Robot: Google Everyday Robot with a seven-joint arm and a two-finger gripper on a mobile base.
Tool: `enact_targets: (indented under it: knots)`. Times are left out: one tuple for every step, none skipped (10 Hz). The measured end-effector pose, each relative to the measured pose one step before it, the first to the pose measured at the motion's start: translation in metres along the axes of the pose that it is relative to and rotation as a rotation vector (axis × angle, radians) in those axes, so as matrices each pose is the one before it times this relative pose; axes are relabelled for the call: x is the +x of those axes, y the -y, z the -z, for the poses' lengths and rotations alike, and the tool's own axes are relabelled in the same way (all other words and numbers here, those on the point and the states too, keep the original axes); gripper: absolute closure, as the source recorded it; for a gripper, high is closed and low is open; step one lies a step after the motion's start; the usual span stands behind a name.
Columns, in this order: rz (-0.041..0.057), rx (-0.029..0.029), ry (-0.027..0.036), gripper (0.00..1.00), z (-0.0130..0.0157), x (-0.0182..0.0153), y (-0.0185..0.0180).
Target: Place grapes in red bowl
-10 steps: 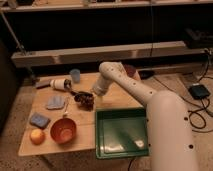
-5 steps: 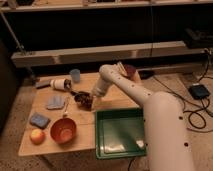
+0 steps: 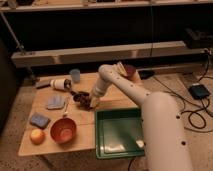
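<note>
The grapes (image 3: 80, 97), a dark reddish-brown bunch, lie on the wooden table (image 3: 80, 145) near its middle. My gripper (image 3: 89, 101) is down at the right side of the bunch, shut on it, and the grapes still rest on the table. The red bowl (image 3: 63, 130) stands empty near the front edge, to the left and in front of the grapes. My white arm (image 3: 130, 92) reaches in from the right and hides the gripper's far side.
An orange-yellow fruit (image 3: 37, 136) sits left of the red bowl. A blue sponge (image 3: 39, 120), a blue cloth (image 3: 56, 102), a blue cup (image 3: 75, 75) and a white can (image 3: 61, 83) lie to the left and back. A green tray (image 3: 120, 133) is right of the red bowl. A maroon bowl (image 3: 132, 73) is behind the arm.
The gripper has settled at the grapes and closed on them. The arm has barely shifted and everything else on the table stays where it was.
</note>
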Motion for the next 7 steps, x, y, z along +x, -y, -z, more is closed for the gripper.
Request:
enact_targets:
  knots:
    - [-0.00072,0.00326,-0.00711,1.00,-0.00004,0.00055,-0.00004]
    - [0.00457,0.00822,-0.01060,1.00,0.00088,-0.00003,0.00018]
    - [0.00014,0.01248,-0.00270,1.00,0.00397,0.00138,0.00061]
    - [0.00702,0.01280,-0.00055,1.00,0.00853,-0.00131,-0.00057]
    - [0.01091,0.02542,0.00488,1.00,0.01417,-0.00557,0.00213]
    - [0.01139,0.02024,0.00468,1.00,0.01425,-0.00618,0.00239]
    - [0.01959,0.02745,0.00988,1.00,0.02684,-0.01150,0.00419]
